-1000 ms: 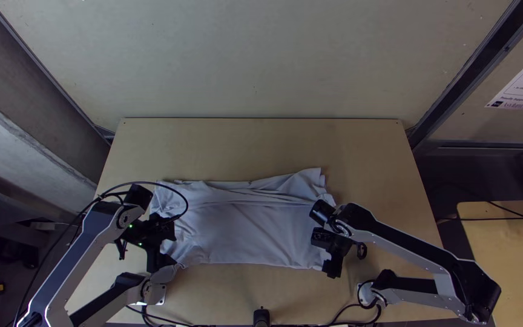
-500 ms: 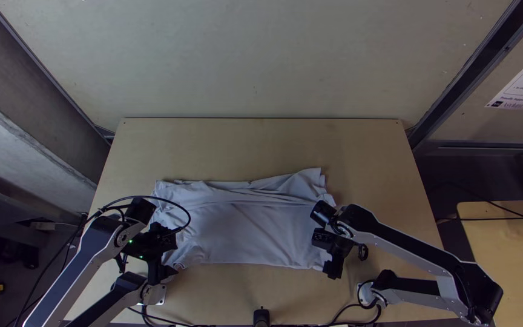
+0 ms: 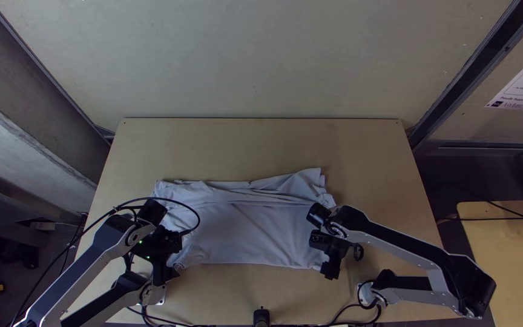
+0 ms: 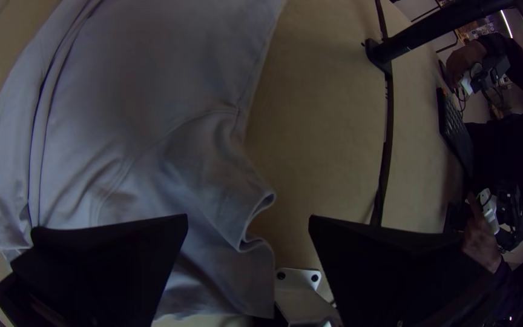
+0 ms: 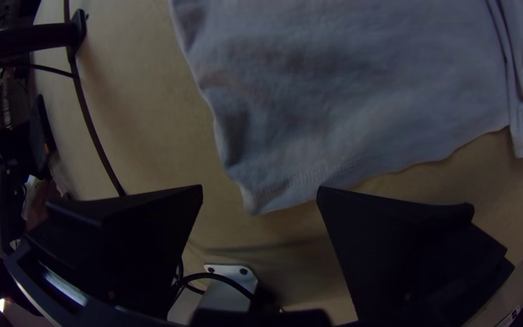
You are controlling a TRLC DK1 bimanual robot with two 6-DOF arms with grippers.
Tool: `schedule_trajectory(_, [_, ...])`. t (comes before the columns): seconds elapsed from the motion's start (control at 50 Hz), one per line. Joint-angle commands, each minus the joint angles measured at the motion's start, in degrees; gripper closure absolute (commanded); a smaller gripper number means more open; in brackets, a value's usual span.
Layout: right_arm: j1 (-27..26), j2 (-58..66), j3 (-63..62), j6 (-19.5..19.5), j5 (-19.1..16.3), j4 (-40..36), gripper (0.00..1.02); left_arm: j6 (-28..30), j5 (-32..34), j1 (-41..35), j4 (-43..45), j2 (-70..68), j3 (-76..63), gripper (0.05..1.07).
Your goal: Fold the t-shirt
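Shirt (image 3: 243,233), folded into a wide, wrinkled band, lies crosswise on the bench (image 3: 243,145). I have the left end effector (image 3: 166,271) at its near left corner, fingers spread, a rumpled sleeve (image 4: 228,200) visible between them; my right end effector (image 3: 332,266), likewise spread, is at the near right corner.

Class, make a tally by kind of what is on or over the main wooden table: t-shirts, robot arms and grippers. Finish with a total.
T-shirt: 1
Robot arms: 2 (left arm, right arm)
Grippers: 2 (left gripper, right gripper)
Total: 5
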Motion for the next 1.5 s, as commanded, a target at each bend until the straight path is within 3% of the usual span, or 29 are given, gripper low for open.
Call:
schedule_trajectory(0.0, [1.4,2.8,0.0,1.9,0.2,0.3,0.17,-1.1,-0.5,-0.5,0.6,0.4,-1.3,0.11])
schedule_trajectory(0.12, [1.9,3.5,0.2,2.2,0.1,2.1,0.36,-1.2,-0.8,-0.7,1.9,0.2,-2.0,0.16])
schedule_trajectory(0.38, [1.8,4.6,1.2,3.0,0.3,2.8,0.37,-0.7,-2.7,-1.1,4.3,-0.4,-4.3,0.17])
schedule_trajectory(0.5, [1.7,5.6,1.5,3.2,0.3,3.7,0.46,-0.9,-2.7,-1.8,4.8,-0.1,-4.7,0.22])
schedule_trajectory(0.62, [1.7,6.1,1.2,3.2,0.3,4.0,0.49,-1.1,-2.9,-2.1,6.7,-0.9,-5.6,0.26])
schedule_trajectory(0.66, [1.7,6.1,1.1,3.2,0.3,4.1,0.56,-1.1,-3.2,-2.1,7.0,-1.3,-5.8,0.26])
schedule_trajectory(0.72, [1.8,6.1,1.2,3.1,0.3,4.4,0.66,-0.9,-3.5,-2.1,7.3,-2.0,-5.9,0.39])
schedule_trajectory(0.86, [1.7,6.3,1.2,2.8,0.2,4.4,0.77,-0.4,-3.5,-2.1,8.2,-4.2,-6.7,0.73])
schedule_trajectory(0.98, [1.8,6.3,1.1,2.2,0.2,4.4,0.91,0.1,-3.5,-2.0,8.3,-5.0,-7.2,0.84])
schedule_trajectory(1.04, [1.7,6.3,1.0,1.8,0.2,4.5,1.00,0.5,-3.5,-1.9,8.9,-5.4,-7.7,0.95])
schedule_trajectory(1.48, [-0.3,2.3,1.7,1.5,0.2,1.8,1.00,3.1,-3.5,0.6,9.7,-5.6,-4.1,1.04])
